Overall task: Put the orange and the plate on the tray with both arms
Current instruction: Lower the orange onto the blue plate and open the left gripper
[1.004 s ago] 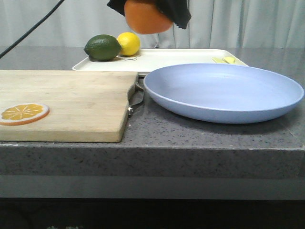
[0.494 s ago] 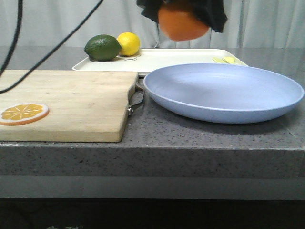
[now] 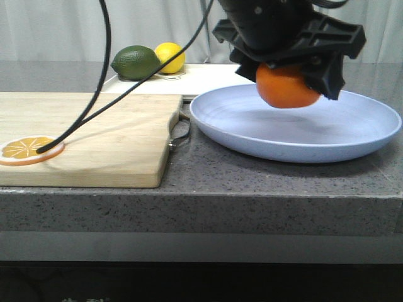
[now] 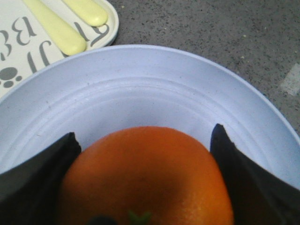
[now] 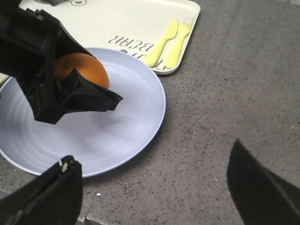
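Observation:
My left gripper [image 3: 289, 78] is shut on the orange [image 3: 286, 88] and holds it low over the far middle of the pale lavender-blue plate [image 3: 296, 135]. In the left wrist view the orange [image 4: 145, 178] fills the gap between both black fingers, with the plate [image 4: 154, 84] under it. The cream tray [image 3: 201, 77] lies just behind the plate. My right gripper [image 5: 154, 178] is open and empty above bare countertop, beside the plate's rim [image 5: 136, 145]. The right wrist view also shows the orange [image 5: 79, 70] and the tray [image 5: 117, 23]. The right gripper is out of the front view.
A green lime [image 3: 135, 62] and a yellow lemon [image 3: 171, 57] sit at the tray's back left. A yellow fork and knife [image 5: 168, 42] lie on the tray. A wooden cutting board [image 3: 94, 135] with an orange slice [image 3: 28, 150] lies left of the plate. A cable crosses the board.
My left gripper has carried the orange to the right and down, from high above the gap between the board and the plate to low over the plate. The plate has not moved.

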You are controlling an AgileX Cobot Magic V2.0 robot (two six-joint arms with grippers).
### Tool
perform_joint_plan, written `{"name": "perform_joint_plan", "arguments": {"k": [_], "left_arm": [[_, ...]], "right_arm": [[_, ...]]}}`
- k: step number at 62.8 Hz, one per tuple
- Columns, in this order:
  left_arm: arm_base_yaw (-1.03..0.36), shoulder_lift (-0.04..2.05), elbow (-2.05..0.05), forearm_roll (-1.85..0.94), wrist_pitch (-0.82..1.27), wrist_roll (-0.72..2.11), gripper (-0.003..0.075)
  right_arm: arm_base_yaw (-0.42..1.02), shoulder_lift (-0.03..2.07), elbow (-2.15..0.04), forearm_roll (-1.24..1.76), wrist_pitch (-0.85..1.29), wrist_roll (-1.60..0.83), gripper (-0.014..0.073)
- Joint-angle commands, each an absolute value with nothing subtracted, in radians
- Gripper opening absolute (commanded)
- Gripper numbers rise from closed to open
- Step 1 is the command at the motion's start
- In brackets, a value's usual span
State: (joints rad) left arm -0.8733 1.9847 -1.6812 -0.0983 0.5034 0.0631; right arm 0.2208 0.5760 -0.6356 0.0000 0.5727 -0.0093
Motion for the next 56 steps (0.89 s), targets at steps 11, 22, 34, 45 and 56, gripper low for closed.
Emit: {"name": "perform_joint_plan", "arguments": {"k": [11, 22, 34, 45, 56], "left_arm": [[-0.884, 1.956, -1.718, -0.071, 0.409, 0.063, 0.0439], [-0.885, 1.960, -1.718, -0.071, 0.409, 0.065, 0.0518], [-0.885, 1.960, -1.718, -0.071, 0.409, 0.065, 0.0622], [-0.885, 1.960, -1.718, -0.071, 0.411, 0.065, 0.0636], [-0.885, 1.919, -1.719, -0.071, 0.417, 0.065, 0.0631]], "right_arm": [[0.223, 0.585, -0.665, 0.000, 0.505, -0.016, 0.0632], [0.223, 0.585, -0.665, 0.000, 0.505, -0.016, 0.0632], [0.223, 0.585, -0.665, 0.000, 0.505, -0.016, 0.0632], [0.223, 0.585, -0.665, 0.000, 0.505, -0.016, 0.0632], [0.223, 0.585, -0.665, 0.000, 0.505, -0.016, 0.0632]]}}
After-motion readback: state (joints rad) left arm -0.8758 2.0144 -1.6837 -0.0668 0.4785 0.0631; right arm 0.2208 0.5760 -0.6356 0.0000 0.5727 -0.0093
